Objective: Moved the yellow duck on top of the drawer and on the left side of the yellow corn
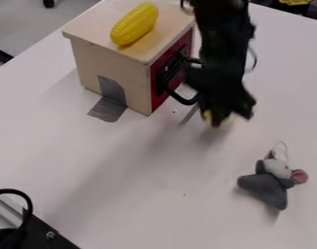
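Observation:
The black gripper (226, 110) hangs low over the white table, to the right of the wooden drawer box (109, 70). Bits of a yellow object, probably the duck (208, 115), show at the gripper's lower end. Most of it is hidden behind the gripper, and whether it is held or rests on the table is unclear. On the box's top lies the yellow corn (135, 24), slanting from lower left to upper right.
A grey plush mouse (268, 185) lies on the table (154, 194) at the right. The box has a red front (161, 92) with a black handle facing the gripper. Black and metal hardware (41, 233) occupies the lower left corner.

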{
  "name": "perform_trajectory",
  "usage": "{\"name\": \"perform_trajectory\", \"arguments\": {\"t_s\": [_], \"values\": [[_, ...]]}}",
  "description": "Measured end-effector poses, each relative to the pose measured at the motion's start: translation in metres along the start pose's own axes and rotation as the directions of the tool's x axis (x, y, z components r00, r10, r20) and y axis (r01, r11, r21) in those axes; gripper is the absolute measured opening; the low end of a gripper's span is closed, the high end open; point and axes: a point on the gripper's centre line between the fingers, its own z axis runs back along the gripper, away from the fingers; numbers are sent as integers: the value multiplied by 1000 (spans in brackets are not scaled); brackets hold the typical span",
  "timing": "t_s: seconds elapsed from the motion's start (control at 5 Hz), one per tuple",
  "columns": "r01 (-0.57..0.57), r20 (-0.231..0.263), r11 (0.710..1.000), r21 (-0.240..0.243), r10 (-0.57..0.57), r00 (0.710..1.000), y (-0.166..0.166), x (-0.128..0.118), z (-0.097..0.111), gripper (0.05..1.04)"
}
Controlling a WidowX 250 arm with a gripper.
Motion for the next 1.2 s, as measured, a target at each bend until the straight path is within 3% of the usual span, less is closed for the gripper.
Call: {"name": "perform_trajectory", "arguments": {"t_s": [0.2, 0.6, 0.8, 1.0, 1.2], "values": [[15, 70, 1000, 25, -16, 997, 14, 33, 25, 99], [-43, 241, 999, 20, 37, 970, 68, 77, 108, 98], [-101, 257, 995, -20, 103, 961, 96, 82, 155, 98], [-175, 232, 984, -40, 179, 956, 136, 65, 192, 98], [-217, 180, 976, -28, 219, 959, 165, 40, 199, 98]]}}
